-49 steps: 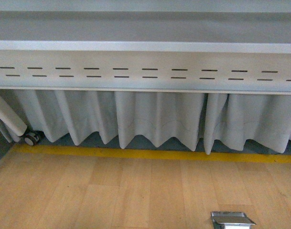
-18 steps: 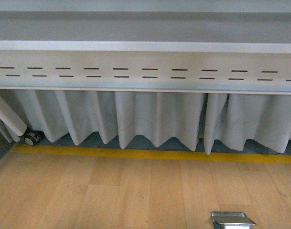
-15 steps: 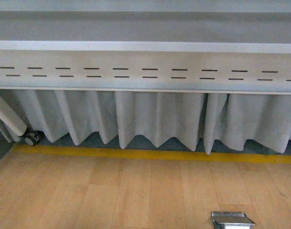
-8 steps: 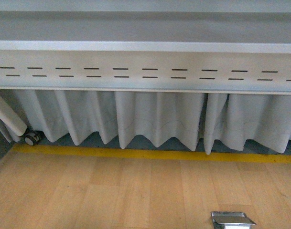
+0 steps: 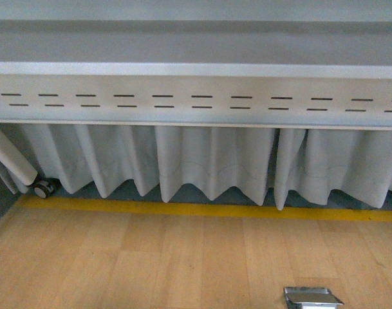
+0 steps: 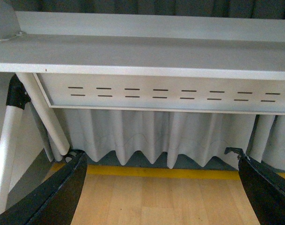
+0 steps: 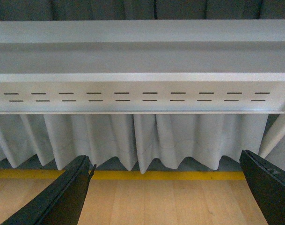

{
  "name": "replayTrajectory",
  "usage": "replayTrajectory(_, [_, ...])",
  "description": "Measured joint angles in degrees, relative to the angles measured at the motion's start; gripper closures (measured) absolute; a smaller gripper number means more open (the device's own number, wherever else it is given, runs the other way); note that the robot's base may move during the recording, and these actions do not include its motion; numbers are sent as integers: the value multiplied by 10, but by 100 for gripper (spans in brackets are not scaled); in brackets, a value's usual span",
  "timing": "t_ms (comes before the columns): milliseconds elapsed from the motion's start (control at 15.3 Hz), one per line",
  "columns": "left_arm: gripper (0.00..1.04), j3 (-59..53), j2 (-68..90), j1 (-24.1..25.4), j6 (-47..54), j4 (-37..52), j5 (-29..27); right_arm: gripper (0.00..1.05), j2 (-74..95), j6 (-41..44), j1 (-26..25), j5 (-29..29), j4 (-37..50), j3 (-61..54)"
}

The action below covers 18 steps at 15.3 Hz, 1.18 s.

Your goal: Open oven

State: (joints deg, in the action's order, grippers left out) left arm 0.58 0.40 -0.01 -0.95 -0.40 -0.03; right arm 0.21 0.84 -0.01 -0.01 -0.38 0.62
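The oven is out of view in all three views. My left gripper (image 6: 161,187) is open, its two black fingers (image 6: 58,192) spread wide with only wooden floor between them. My right gripper (image 7: 163,190) is open too, with black fingers (image 7: 62,194) at both sides of its view and nothing held. Both wrist views look at a grey table from below its top. Neither arm shows in the front view.
A grey metal table (image 5: 196,71) with a slotted apron (image 5: 196,102) spans the view, a white pleated skirt (image 5: 208,161) hanging below. A yellow floor line (image 5: 202,210) runs along it. A table leg with a caster (image 5: 42,188) stands left. A metal floor box (image 5: 311,297) sits front right.
The front view has shifted slightly, so the table and floor box sit a little lower in the picture. Nothing else has moved.
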Motion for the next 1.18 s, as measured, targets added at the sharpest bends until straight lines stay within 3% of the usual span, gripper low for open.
replayTrajectory(1177, [7,0,0,0,2,2,0,6,0,0,0,0,1,0])
